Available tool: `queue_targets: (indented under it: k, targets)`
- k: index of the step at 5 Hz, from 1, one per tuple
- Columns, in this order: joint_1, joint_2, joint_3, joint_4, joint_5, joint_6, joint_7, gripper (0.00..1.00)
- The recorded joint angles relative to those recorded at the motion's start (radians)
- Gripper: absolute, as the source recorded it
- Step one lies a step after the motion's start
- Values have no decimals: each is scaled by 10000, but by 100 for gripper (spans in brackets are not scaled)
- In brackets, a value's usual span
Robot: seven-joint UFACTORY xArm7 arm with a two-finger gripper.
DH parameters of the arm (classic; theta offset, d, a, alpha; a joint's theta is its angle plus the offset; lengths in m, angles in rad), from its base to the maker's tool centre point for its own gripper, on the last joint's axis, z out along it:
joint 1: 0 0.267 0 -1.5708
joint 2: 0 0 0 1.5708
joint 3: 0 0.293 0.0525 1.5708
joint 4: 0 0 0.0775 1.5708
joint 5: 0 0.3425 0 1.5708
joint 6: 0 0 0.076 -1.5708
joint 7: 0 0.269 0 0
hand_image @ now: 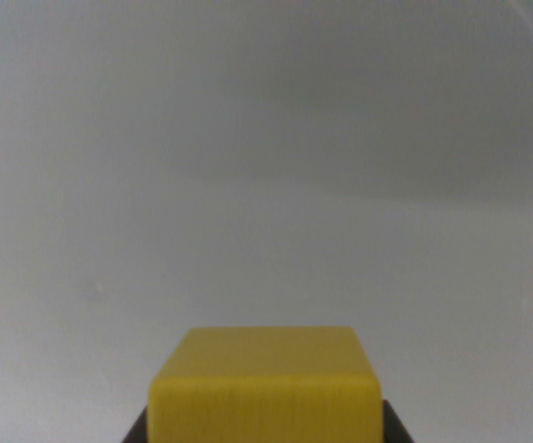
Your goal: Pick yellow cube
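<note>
Since the yellow cube (pixel 264 388) sits bottom-centre in the wrist view, it's squarely between the dark gripper (pixel 264 430) fingertips flanking both sides. Contact unclear, so can't tell if it's pinched. Plain grey surface (pixel 266 185) behind.

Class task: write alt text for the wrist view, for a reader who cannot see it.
A yellow cube fills the bottom centre of the wrist view, with dark claw parts showing at its lower corners. Behind it lies a plain, blurred grey surface.

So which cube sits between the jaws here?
Only one cube shows: the yellow cube at the bottom centre, dark jaws at both lower corners, plain grey surface beyond.
</note>
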Motion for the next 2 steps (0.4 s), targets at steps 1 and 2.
queue_targets:
  k: [1, 2]
  targets:
    - [4, -158, -3, 328, -34, 485, 34, 100]
    - [4, -158, -3, 328, -34, 485, 34, 100]
